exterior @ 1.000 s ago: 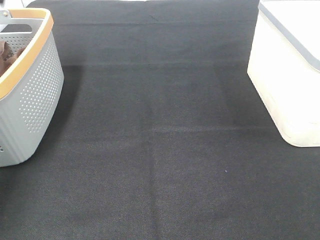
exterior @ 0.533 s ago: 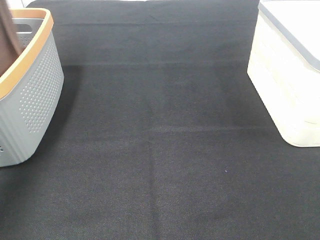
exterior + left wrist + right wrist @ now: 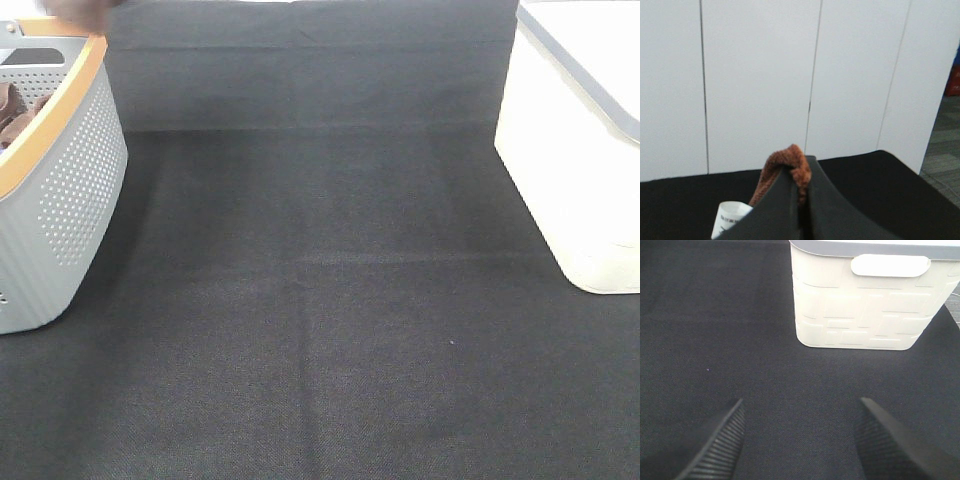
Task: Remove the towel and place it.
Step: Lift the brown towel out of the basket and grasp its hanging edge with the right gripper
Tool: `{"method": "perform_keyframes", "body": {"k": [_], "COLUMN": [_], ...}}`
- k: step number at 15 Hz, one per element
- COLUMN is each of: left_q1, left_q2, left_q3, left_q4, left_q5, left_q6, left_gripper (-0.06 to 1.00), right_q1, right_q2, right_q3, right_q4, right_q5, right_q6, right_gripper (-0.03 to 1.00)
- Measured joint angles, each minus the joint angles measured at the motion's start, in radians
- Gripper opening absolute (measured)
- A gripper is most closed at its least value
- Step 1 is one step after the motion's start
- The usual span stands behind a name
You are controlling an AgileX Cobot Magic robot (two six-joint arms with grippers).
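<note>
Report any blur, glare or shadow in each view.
Exterior high: the towel is a motion-blurred brown smear over the basket's rim; the white bin is washed out. Left wrist: the left hand, shut on the towel, looms soft near the lens. Right wrist: even light, the right hand's ribbed fingers soft and blurred near the lens.

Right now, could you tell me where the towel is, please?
A fold of the towel is pinched in the shut left gripper, up by the grey basket at the exterior view's far left.

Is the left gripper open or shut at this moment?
Shut on the towel: in the left wrist view the left gripper shows no gap, and a reddish-brown fold is pinched at its tip.
</note>
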Motion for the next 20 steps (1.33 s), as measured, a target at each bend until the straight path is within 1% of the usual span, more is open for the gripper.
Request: {"method": "perform_keyframes", "body": {"k": [2,3,5,6,8,10,11,12,13,14,15,16,17,19,20], "left_q1": [-0.06,-0.094,-0.136,-0.154,-0.2,-0.244,-0.267,-0.286,-0.304,-0.317,-0.333,-0.341,-0.344,-0.345,-0.345], "left_q2": [0.0,0.0,0.001,0.003,0.007,0.008,0.008,0.008,0.008,0.008,0.008,0.008,0.008,0.008,0.008], "left_q3": [0.0,0.0,0.0,0.0,0.0,0.0,0.0,0.0,0.0,0.0,0.0,0.0,0.0,0.0,0.0], "left_q4": [0.0,0.0,0.001,0.002,0.003,0.01,0.02,0.04,0.052,0.055,0.059,0.061,0.062,0.062,0.062], "left_q5": [-0.079,-0.117,-0.136,-0.136,-0.134,-0.134,-0.133,-0.133,-0.131,-0.127,-0.114,-0.102,-0.092,-0.072,-0.064], "left_q6": [0.006,0.006,0.006,0.006,0.006,0.006,0.006,0.006,0.007,0.007,0.007,0.007,0.007,0.007,0.007], "left_gripper": [0.0,0.0,0.0,0.0,0.0,0.0,0.0,0.0,0.0,0.0,0.0,0.0,0.0,0.0,0.0], "right_q1": [0.0,0.0,0.0,0.0,0.0,0.004,0.032,0.077,0.125,0.201,0.257,0.31,0.368,0.486,0.518], "right_q2": [0.016,0.062,0.146,0.194,0.316,0.432,0.491,0.559,0.634,0.748,0.82,0.897,0.96,1.079,1.132], "right_q3": [0.0,-0.003,-0.015,-0.015,-0.015,-0.015,-0.015,-0.015,-0.015,-0.015,-0.016,-0.03,-0.056,-0.14,-0.174], "right_q4": [0.016,0.055,0.112,0.142,0.235,0.4,0.512,0.622,0.703,0.798,0.854,0.888,0.908,0.923,0.923], "right_q5": [0.0,-0.008,-0.071,-0.116,-0.247,-0.405,-0.47,-0.523,-0.571,-0.652,-0.736,-0.805,-0.862,-0.958,-1.027], "right_q6": [0.0,0.0,-0.012,-0.04,-0.165,-0.329,-0.437,-0.579,-0.728,-0.89,-0.982,-1.051,-1.096,-1.149,-1.157], "right_gripper": [0.61,0.61,0.61,0.61,0.61,0.61,0.61,0.61,0.61,0.61,0.61,0.61,0.61,0.61,0.61]}}
